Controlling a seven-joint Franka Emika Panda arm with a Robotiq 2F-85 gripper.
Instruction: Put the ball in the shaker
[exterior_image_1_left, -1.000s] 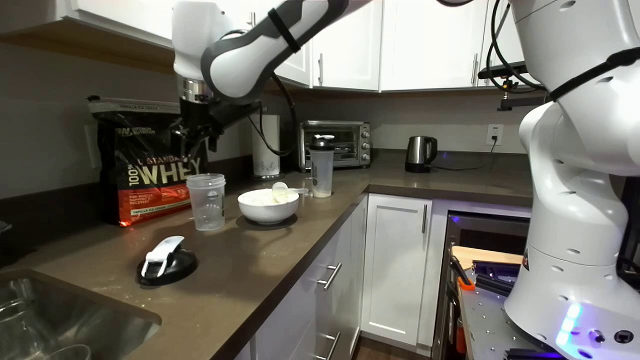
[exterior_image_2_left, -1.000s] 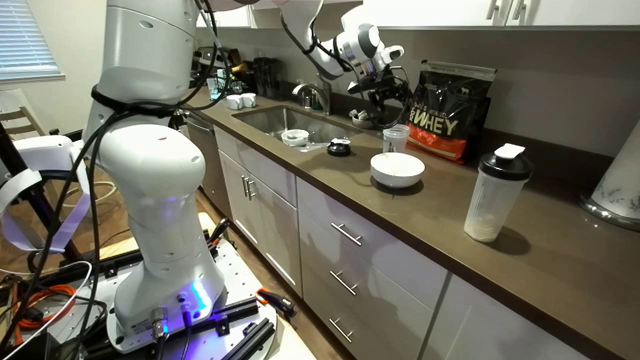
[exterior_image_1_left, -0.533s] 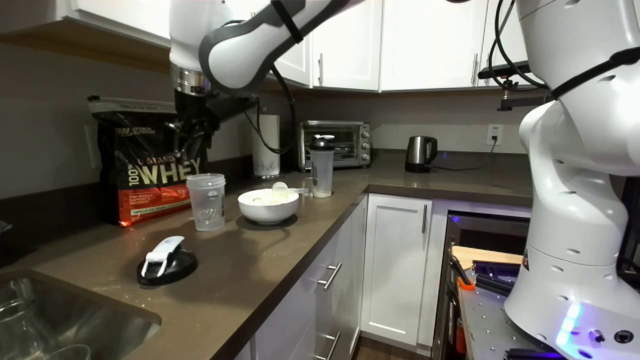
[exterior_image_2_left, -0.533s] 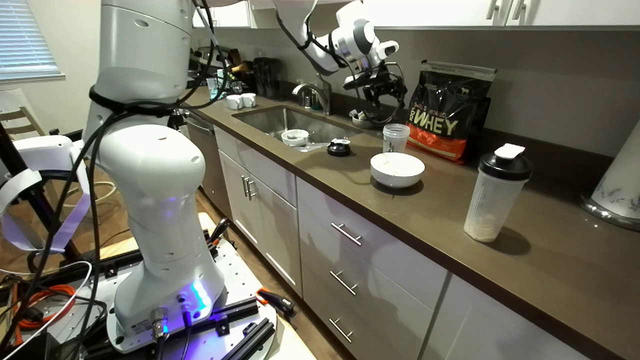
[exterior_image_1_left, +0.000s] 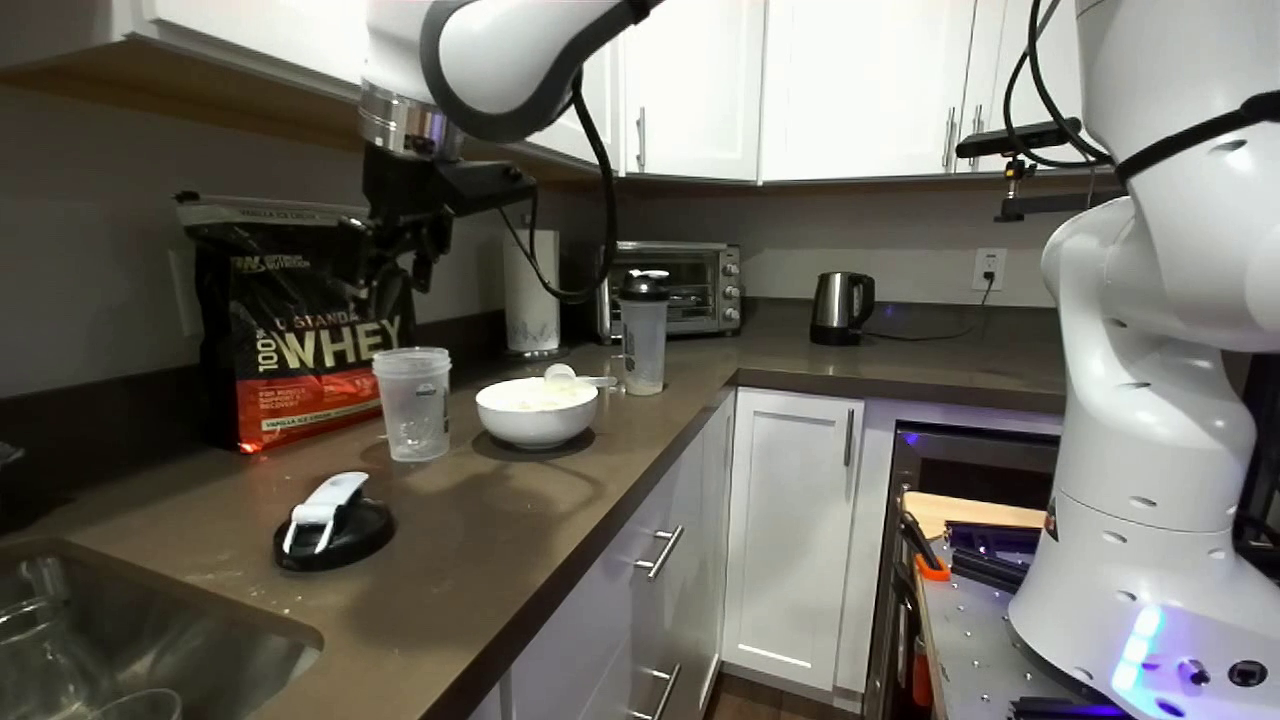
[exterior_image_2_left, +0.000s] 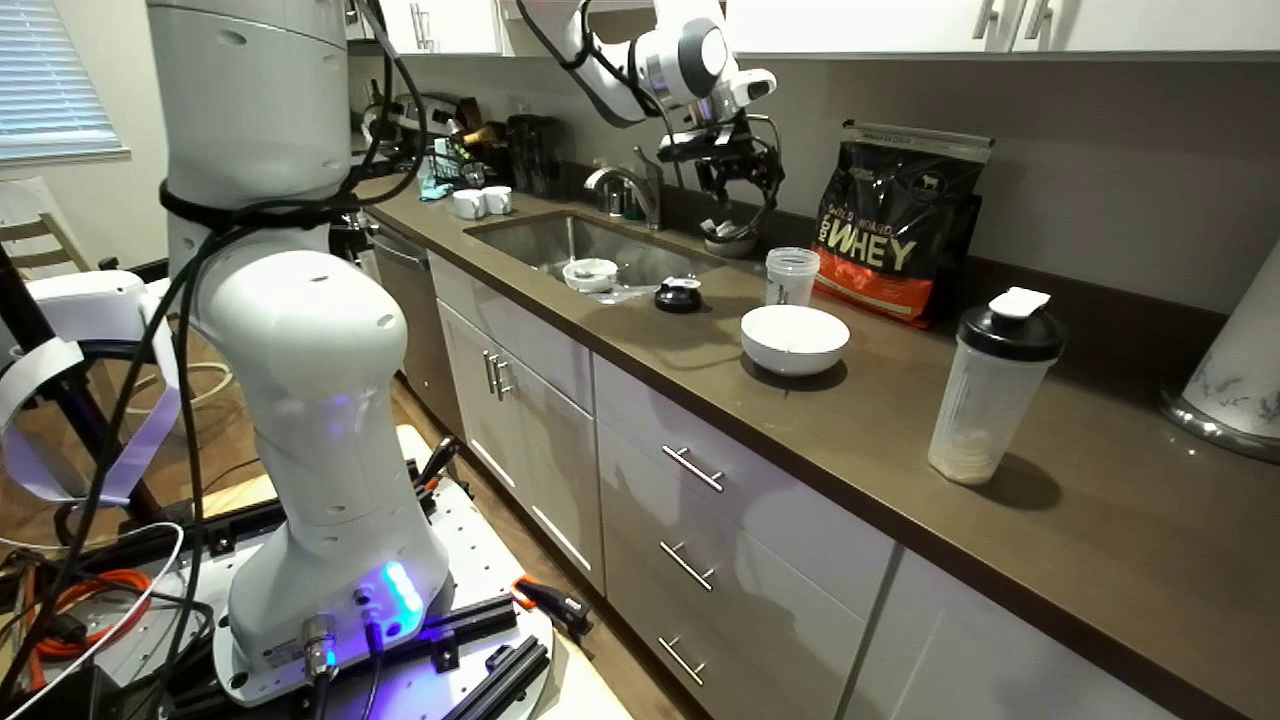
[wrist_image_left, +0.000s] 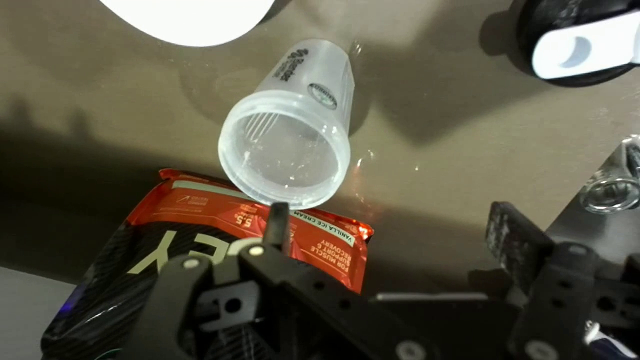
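Observation:
The shaker (exterior_image_1_left: 414, 405) is a translucent whitish tumbler standing upright and open on the counter, also in the other exterior view (exterior_image_2_left: 790, 275). In the wrist view the shaker (wrist_image_left: 286, 150) shows its rim and inside, with only small specks visible in it. No ball can be made out in any view. My gripper (exterior_image_1_left: 393, 280) hangs above the counter near the whey bag, higher than the shaker and apart from it. It also shows in an exterior view (exterior_image_2_left: 735, 200). In the wrist view my gripper (wrist_image_left: 397, 232) has its fingers wide apart with nothing between them.
The whey bag (exterior_image_1_left: 290, 340) stands behind the shaker. A white bowl (exterior_image_1_left: 537, 412) of powder and a lidded bottle (exterior_image_1_left: 645, 335) stand farther along. A black lid (exterior_image_1_left: 335, 530) lies by the sink (exterior_image_1_left: 270, 620). A small bowl (exterior_image_2_left: 730, 245) sits behind the sink.
My gripper has risen and moved toward the sink side, away from the whey bag. Its fingers look apart throughout. The shaker, bowl and lid have not moved.

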